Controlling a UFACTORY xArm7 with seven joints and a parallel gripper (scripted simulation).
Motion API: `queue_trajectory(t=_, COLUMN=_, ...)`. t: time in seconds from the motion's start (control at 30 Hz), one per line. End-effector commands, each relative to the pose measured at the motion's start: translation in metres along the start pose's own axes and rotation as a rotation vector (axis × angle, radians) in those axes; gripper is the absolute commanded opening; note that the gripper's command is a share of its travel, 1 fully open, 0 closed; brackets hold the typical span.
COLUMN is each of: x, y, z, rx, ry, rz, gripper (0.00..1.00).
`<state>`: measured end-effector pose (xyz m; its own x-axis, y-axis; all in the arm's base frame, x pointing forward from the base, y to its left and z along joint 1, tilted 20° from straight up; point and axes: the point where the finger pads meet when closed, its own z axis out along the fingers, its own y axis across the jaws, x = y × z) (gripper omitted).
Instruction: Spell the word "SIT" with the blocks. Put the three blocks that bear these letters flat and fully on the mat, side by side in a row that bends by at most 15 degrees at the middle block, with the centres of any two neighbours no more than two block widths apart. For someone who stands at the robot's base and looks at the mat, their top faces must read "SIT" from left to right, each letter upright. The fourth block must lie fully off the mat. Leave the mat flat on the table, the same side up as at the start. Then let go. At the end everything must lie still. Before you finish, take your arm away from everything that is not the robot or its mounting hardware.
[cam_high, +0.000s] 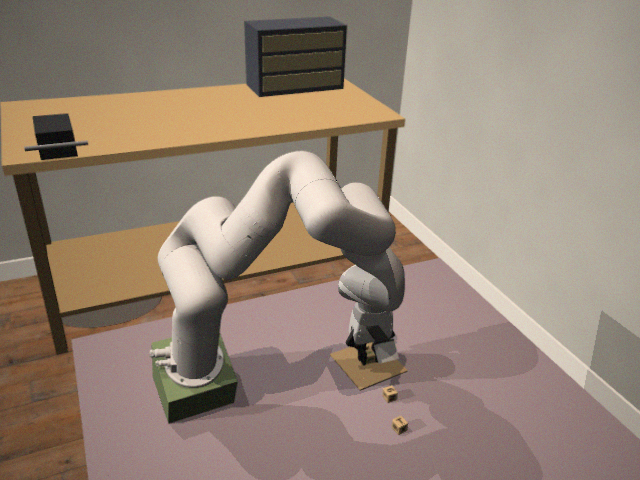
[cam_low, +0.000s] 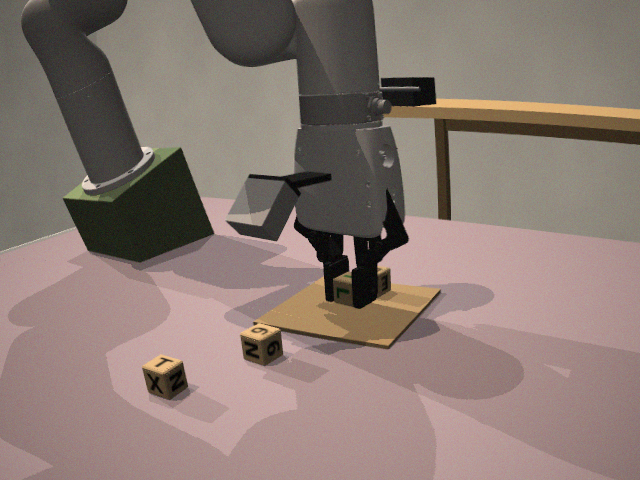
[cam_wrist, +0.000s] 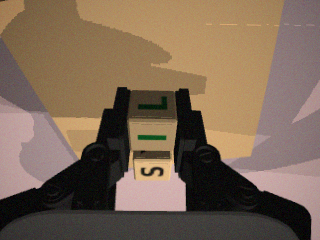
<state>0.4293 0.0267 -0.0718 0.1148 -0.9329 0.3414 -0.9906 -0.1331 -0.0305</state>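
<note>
We're on the I step: our end effector (cam_high: 366, 357) (cam_low: 345, 295) (cam_wrist: 152, 106) grips the I block (cam_low: 343, 294) (cam_wrist: 152, 137), low over the mat (cam_high: 361, 379) (cam_low: 372, 328) (cam_wrist: 230, 75), next to the S block (cam_low: 384, 283) (cam_wrist: 151, 169). Next we should seat it, release, lift clear, then fetch the T block (cam_high: 399, 425) (cam_low: 165, 377), off the mat

One block (cam_low: 164, 377) reads T, X and Z; another (cam_low: 261, 345) shows 6, 6 and N; a green-lettered block (cam_low: 343, 289) (cam_wrist: 152, 122) bears L and I; the farthest (cam_low: 384, 282) (cam_wrist: 151, 168) carries S and E.

I block (cam_low: 343, 292) (cam_wrist: 152, 136) and S block (cam_low: 384, 282) (cam_wrist: 151, 170) on tan mat (cam_high: 379, 375) (cam_low: 361, 328) (cam_wrist: 230, 65); T block (cam_high: 400, 425) (cam_low: 164, 377), 6 block (cam_high: 390, 394) (cam_low: 261, 344) off.
</note>
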Motion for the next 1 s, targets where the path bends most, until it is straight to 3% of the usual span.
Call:
queue_trajectory(t=0.0, x=-0.0006, y=-0.0015, z=-0.0008, rx=0.004, ry=-0.001, rz=0.000, gripper=0.21)
queue_trajectory(t=0.97, x=-0.0006, y=-0.0015, z=0.0030, rx=0.004, ry=-0.001, rz=0.000, gripper=0.21)
